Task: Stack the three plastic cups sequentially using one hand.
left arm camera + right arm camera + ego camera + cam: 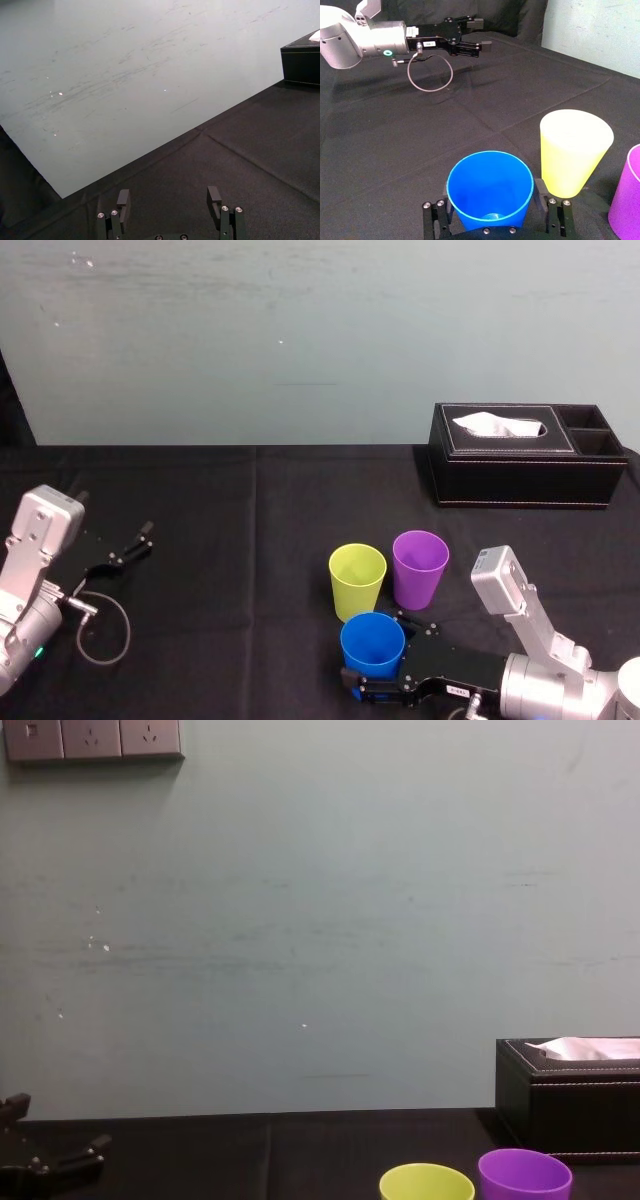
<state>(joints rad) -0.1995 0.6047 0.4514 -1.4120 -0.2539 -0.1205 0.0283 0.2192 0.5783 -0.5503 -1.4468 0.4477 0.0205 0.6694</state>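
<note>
The right claw (pixel 380 658) is closing on the blue cup (pixel 372 643) at the surface's (pixel 250 540) front edge, probably for nesting into the yellow-green cup (pixel 357 578) or the purple cup (pixel 420 568) just behind. The left claw (pixel 135 540) is parked with its fingers spread by the left edge.

The counter (pixel 250 540) is plain black, and near its front edge stand a bright blue cup (pixel 372 642), a yellow-green cup (pixel 357 578) and a purple cup (pixel 420 566), all without pattern. The box (pixel 520 475) near the back right corner is black with a line of pale stitching and holds a white tissue (pixel 497 425). The wall (pixel 300 340) past the back edge is pale grey-green with faint scuffs. The right pincer (pixel 385 652) and left pincer (pixel 135 545) are black on silver-grey arms (pixel 540 680), and a grey cable (pixel 105 625) lies near the left edge.
</note>
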